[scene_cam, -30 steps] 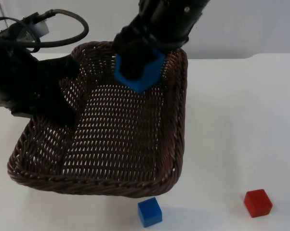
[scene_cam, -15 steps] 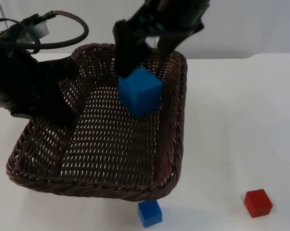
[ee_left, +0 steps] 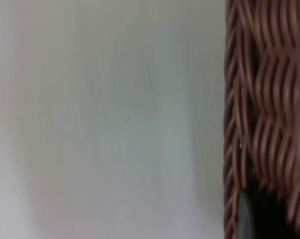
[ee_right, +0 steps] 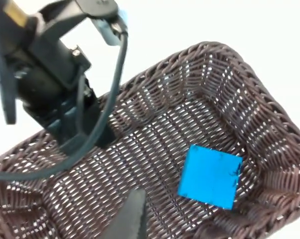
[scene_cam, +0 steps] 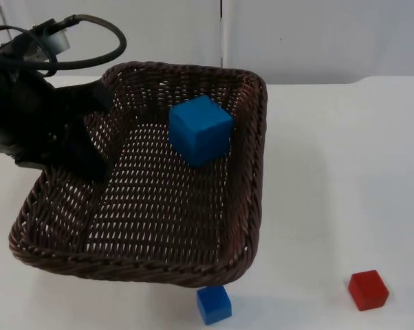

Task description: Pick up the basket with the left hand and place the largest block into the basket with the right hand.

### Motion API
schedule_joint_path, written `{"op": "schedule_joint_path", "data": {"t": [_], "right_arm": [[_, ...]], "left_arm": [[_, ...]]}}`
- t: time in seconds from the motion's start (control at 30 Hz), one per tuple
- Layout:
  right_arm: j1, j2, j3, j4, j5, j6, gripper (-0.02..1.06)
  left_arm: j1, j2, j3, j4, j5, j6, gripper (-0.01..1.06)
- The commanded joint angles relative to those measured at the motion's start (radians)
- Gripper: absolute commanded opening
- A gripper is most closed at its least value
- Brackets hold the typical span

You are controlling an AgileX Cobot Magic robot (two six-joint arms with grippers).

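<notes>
The large blue block (scene_cam: 201, 130) lies inside the wicker basket (scene_cam: 252, 172), toward its 1 o'clock corner. The left gripper (scene_cam: 90, 155) pinches the basket's 9 o'clock wall. The placing step looks finished; next, setting the basket on the desk (scene_cam: 344, 172) would suit. Right gripper's state: cannot tell.

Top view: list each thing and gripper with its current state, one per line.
Wicker basket: tilted, held at its left rim.
Large blue block: resting inside the basket, released.
Small blue block: on the table, in front of the basket.
Red block: on the table, untouched.
Left gripper: clamped on the basket.
</notes>
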Motion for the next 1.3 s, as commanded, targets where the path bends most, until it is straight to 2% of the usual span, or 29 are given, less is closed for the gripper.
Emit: {"op": "schedule_joint_path", "data": {"t": [0.0, 0.33, 0.53, 0.83, 0.97, 1.0, 1.1, 1.27], "right_arm": [[0.004, -0.031, 0.000, -0.006, 0.021, 0.002, 0.91], [0.004, -0.114, 0.000, -0.011, 0.057, 0.033, 0.91], [0.004, -0.141, 0.000, -0.063, 0.096, 0.067, 0.91], [0.004, -0.181, 0.014, -0.054, 0.114, 0.069, 0.91], [0.004, -0.265, 0.193, -0.054, -0.013, 0.077, 0.91], [0.004, -0.265, 0.193, -0.054, -0.013, 0.077, 0.91], [0.004, -0.371, 0.395, -0.052, -0.134, 0.077, 0.91], [0.004, -0.477, 0.516, -0.036, -0.166, 0.087, 0.91]], "left_arm": [[-0.004, -0.017, -0.003, -0.025, -0.006, 0.003, 0.00], [-0.004, -0.017, -0.003, -0.025, -0.006, 0.003, 0.00], [-0.004, -0.017, -0.003, -0.023, -0.006, 0.003, 0.00], [-0.004, -0.017, -0.003, -0.023, -0.006, 0.003, 0.00], [-0.004, -0.017, -0.003, -0.023, -0.006, 0.003, 0.00], [-0.004, -0.017, -0.003, -0.023, -0.006, 0.003, 0.00], [-0.004, -0.017, -0.003, -0.023, -0.006, 0.003, 0.00], [-0.004, -0.017, -0.005, -0.026, -0.013, 0.003, 0.00]]}}
